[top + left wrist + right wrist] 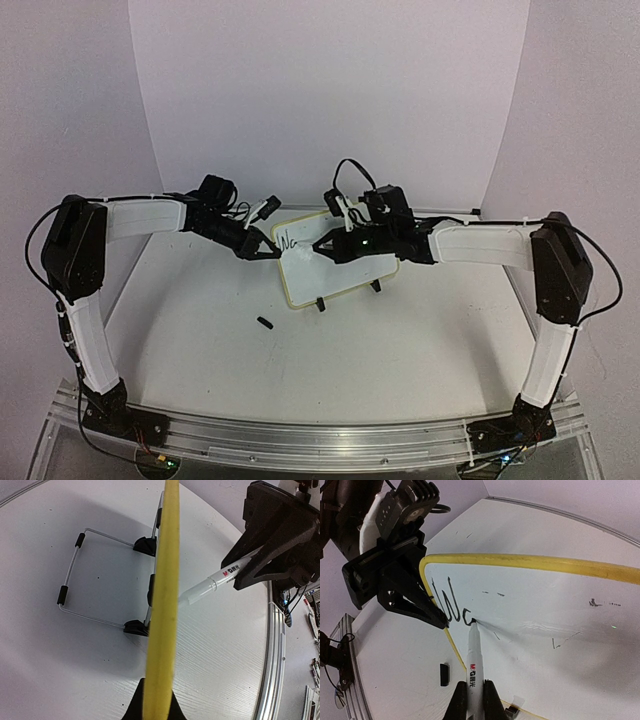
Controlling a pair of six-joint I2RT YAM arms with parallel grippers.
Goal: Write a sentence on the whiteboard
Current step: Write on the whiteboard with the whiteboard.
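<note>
I note the whiteboard (545, 610) white with a yellow rim, the sentence (451, 611) in black strokes. The marker (474, 665) in my right gripper (474, 695) is white with red-and-black lettering; the gripper itself is black.

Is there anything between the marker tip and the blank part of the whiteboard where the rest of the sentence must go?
Nothing visible. The marker, in the right gripper, touches the whiteboard after the first letters; the surface beyond is bare except faint smudges. The left gripper clamps the rim beside those letters.
</note>
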